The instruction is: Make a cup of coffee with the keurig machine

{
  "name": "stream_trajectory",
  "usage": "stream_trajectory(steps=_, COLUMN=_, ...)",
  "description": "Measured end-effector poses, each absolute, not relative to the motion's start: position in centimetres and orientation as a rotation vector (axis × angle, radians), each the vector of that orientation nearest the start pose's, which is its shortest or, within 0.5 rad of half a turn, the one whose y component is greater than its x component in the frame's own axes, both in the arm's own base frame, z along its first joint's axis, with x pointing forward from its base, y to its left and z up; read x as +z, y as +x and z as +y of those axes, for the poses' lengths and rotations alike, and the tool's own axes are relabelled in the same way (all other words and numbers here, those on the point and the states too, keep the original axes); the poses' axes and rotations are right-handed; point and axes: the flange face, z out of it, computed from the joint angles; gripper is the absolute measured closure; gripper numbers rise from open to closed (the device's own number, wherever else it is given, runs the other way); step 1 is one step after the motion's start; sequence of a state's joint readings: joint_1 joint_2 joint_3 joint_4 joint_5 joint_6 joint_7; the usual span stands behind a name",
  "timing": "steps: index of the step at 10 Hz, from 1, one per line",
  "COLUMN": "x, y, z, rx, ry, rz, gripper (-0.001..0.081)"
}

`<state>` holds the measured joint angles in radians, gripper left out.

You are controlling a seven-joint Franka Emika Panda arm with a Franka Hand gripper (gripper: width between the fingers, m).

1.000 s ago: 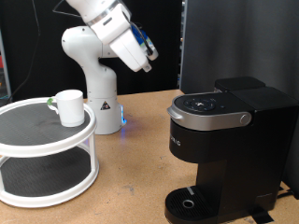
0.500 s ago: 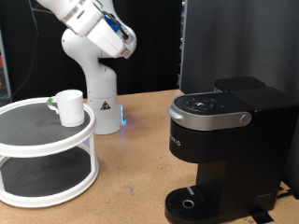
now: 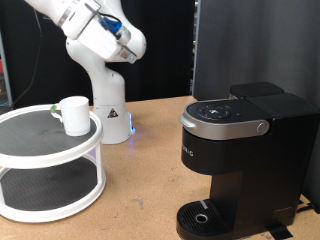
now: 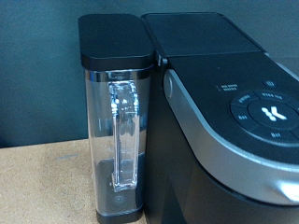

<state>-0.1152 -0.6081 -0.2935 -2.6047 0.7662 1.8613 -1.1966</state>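
The white cup (image 3: 73, 114) stands upright on the top shelf of a round white two-tier rack (image 3: 40, 160) at the exterior view's left. The black keurig machine (image 3: 240, 150) sits at the right with its grey silver-trimmed lid down and nothing on its round drip tray (image 3: 205, 217). My gripper (image 3: 122, 32) hangs high near the top left, above the cup and far from the machine; its fingers are not distinguishable. No fingers show in the wrist view, which looks at the machine's lid and buttons (image 4: 252, 107) and its clear water tank (image 4: 117, 131).
The white robot base (image 3: 108, 100) stands behind the rack with a blue light at its foot. A black panel (image 3: 250, 45) rises behind the machine. Bare wooden tabletop (image 3: 140, 190) lies between rack and machine.
The arm's hand has swung up and towards the exterior view's left, away from the machine. The cup and the machine have not moved.
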Motion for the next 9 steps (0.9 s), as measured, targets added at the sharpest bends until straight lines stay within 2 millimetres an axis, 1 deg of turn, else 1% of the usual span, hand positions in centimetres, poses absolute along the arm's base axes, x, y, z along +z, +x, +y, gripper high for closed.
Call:
stream_trajectory(steps=2, x=45.3, y=32.7, z=-11.0, rx=-0.594, ry=-2.222, rz=-0.597, gripper=0.0804)
stream_trajectory(steps=4, x=45.1, y=30.2, z=-12.8, rx=-0.534, ry=-2.190, rz=-0.625, gripper=0.0804)
stream_trajectory(steps=5, x=45.1, y=29.2, z=-13.8, rx=-0.538, ry=-2.173, rz=-0.623, gripper=0.0804)
stream_trajectory(steps=6, x=45.3, y=28.6, z=-14.5, rx=-0.556, ry=-2.173, rz=-0.626, gripper=0.0804)
stream_trajectory(steps=7, x=45.6, y=28.3, z=-14.5, rx=-0.566, ry=-2.176, rz=-0.633, gripper=0.0804)
stream_trajectory(steps=9, x=45.4, y=28.2, z=-14.8, rx=-0.569, ry=-2.169, rz=-0.619, gripper=0.0804)
